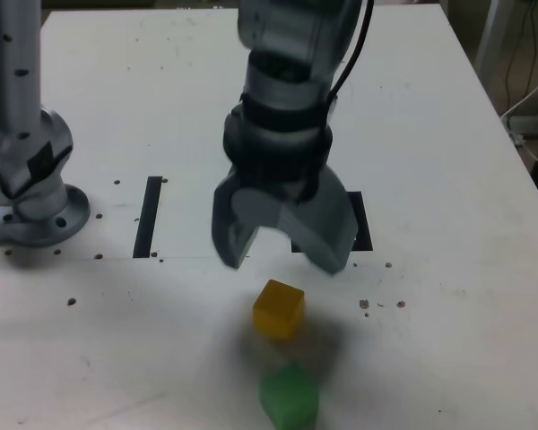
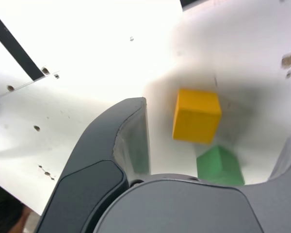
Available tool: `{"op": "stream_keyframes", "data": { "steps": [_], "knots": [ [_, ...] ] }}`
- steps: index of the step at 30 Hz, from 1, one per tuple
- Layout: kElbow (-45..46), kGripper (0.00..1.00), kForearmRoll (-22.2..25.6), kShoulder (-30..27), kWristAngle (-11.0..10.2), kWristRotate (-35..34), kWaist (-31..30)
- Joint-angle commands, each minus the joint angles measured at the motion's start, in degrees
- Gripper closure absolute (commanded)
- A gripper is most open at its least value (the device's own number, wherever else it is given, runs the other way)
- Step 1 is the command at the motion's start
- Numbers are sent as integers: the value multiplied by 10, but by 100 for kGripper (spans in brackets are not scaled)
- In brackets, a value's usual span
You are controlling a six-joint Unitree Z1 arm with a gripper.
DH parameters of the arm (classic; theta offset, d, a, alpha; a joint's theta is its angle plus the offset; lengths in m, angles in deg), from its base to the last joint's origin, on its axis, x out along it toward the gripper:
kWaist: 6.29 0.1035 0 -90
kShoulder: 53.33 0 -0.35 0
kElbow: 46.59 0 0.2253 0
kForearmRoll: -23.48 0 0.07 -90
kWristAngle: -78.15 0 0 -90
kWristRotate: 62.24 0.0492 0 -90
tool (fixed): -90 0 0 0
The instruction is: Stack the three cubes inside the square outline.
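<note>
I see my gripper with jaws spread wide and empty above the white worktop. The yellow cube sits just at its 6 o'clock, the green cube beyond it, apart. The square outline is mostly hidden behind the jaws.

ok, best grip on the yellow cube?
Come straight down on the yellow cube and close the jaws on two opposite side faces. It sits flat with its top clear, but the green cube is close on the near side, so take the faces that avoid it.
</note>
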Motion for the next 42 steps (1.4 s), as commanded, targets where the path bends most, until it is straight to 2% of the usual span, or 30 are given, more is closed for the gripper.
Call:
{"op": "stream_keyframes", "data": {
  "steps": [1,11,21,24,26,31,34,36,42],
  "knots": [
    [10,3,-8,6,7,-2,-14],
    [67,4,-53,15,20,8,-22],
    [71,7,-88,60,40,37,-22],
    [69,13,-94,65,41,38,-22],
    [67,21,-94,66,40,37,-22],
    [63,51,-94,66,29,31,-22],
    [61,65,-97,66,21,30,-22],
    [60,68,-99,66,19,32,-22],
    [61,68,-101,65,22,33,-23]
  ]
}}
